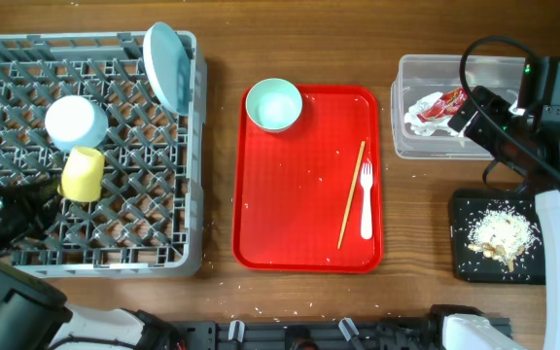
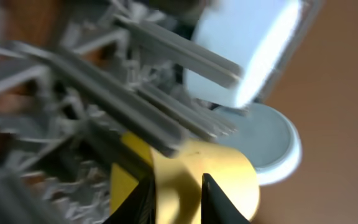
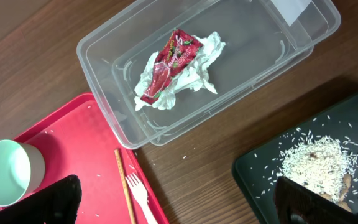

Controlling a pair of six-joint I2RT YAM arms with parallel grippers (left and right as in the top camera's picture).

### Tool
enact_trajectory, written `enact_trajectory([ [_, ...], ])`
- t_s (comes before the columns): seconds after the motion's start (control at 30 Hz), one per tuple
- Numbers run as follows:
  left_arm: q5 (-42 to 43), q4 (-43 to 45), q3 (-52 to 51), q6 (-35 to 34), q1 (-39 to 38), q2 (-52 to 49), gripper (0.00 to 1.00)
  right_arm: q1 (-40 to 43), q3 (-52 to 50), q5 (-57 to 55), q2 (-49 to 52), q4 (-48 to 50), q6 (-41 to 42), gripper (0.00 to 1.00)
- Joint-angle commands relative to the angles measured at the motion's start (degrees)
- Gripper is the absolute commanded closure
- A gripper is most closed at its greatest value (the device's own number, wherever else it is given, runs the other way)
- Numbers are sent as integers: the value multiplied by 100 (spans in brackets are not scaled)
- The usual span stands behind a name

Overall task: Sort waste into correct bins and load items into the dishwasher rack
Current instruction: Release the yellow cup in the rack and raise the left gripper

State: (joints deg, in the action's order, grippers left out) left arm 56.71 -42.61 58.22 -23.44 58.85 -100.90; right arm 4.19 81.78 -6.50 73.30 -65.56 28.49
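Left tool [image 2: 178, 186] beside yellow cup [image 1: 83, 173] in rack [image 1: 134, 224], grip not tellable. Cup risking tipping off pegs if dragged. Right tool [image 3: 176, 193] spread, empty, hanging by tub [image 1: 406, 136]. Fork [image 1: 366, 199], chopstick [image 1: 351, 194] lying on red tray [image 1: 299, 175].

Red wrapper [image 3: 171, 61] and crumpled paper [image 3: 199, 76] lie in the clear tub [image 3: 102, 60]; rice [image 3: 312, 165] covers the black tray [image 3: 258, 182].

I see a grey lattice rack [image 1: 191, 194], a light blue plate [image 1: 166, 63], a light blue bowl [image 1: 76, 122], a yellow cup [image 1: 84, 175], a red tray [image 1: 299, 194], a pale green cup [image 1: 273, 104], a white fork [image 1: 366, 199], a red printed wrapper [image 1: 442, 104], a clear tub [image 1: 426, 146], and whitish rice [image 1: 502, 233] on a black tray [image 1: 467, 219].
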Motion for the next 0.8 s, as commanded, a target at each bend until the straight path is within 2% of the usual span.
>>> enact_trajectory([
  [0.0,-1384,-413,98,-20,-46,356,78,17,-13,-98,39,20,2,0],
  [0.1,-1403,-442,186,-175,-46,859,73,17,-13,-98,39,20,4,0],
  [0.23,-1869,-525,317,-422,-63,1727,72,17,-13,-98,39,20,2,0],
  [0.3,-1867,-525,317,-533,-192,2055,76,17,-13,-98,39,20,2,0],
  [0.37,-1867,-511,317,-533,-485,2205,92,17,-13,-98,39,20,4,0],
  [0.4,-1869,-470,319,-529,-793,2249,96,17,-13,-98,39,20,2,0],
  [0.47,-1908,-260,319,-315,-1325,2256,96,17,-13,-98,39,20,4,0],
  [0.53,-2564,-96,319,-232,-1864,2253,96,17,-13,-98,39,17,4,0],
  [0.63,-4551,28,319,-229,-2767,2236,96,17,-13,-98,39,20,4,0],
  [0.7,-5488,173,317,-227,-3261,2168,96,17,-13,-98,39,20,2,0],
  [0.77,-5576,308,317,-184,-3421,2041,96,17,-13,-98,37,17,2,0],
])
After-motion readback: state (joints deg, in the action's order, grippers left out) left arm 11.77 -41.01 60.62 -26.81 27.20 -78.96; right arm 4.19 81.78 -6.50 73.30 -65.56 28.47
